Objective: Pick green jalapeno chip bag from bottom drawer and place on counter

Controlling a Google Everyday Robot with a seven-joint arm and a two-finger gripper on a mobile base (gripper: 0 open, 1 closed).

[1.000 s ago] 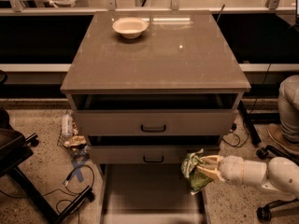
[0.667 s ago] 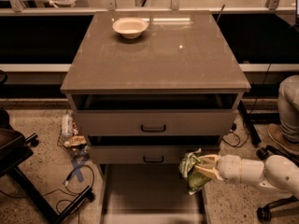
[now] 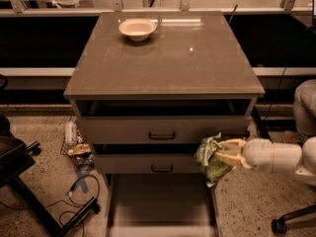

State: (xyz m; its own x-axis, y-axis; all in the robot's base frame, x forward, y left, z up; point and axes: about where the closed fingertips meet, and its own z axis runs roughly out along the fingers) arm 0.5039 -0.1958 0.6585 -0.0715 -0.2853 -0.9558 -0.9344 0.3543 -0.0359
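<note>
The gripper (image 3: 220, 157) hangs at about 4 o'clock in the view, its pale fingers (image 3: 228, 158) clenched on the bag (image 3: 207, 154). The crumpled green bag sticks out at 9 o'clock from the fingertips. It is held in the air, off every surface, in front of the right end of the lower handled drawer front (image 3: 161, 164) and above the right rail of the drawer (image 3: 158, 201). The white arm (image 3: 271, 156) runs from the gripper toward 3 o'clock and leaves the view at the right edge. The drawer is pulled out toward 6 o'clock, with its plain grey floor showing, and the bag's lower tip hangs just over its right side. Above it are the two fronts with black handles; the upper one (image 3: 162, 131) has a dark gap over it, right under the counter (image 3: 197, 68). The counter lies toward 11 o'clock from the bag, well apart from it and higher. A white bowl (image 3: 137, 28) stands upright at 11 o'clock on the counter, near its back edge. On the speckled floor at 9 o'clock of the cabinet lies some small clutter (image 3: 75, 141). A cable (image 3: 81, 194) and a dark chair base (image 3: 29, 191) are at 8 o'clock.
</note>
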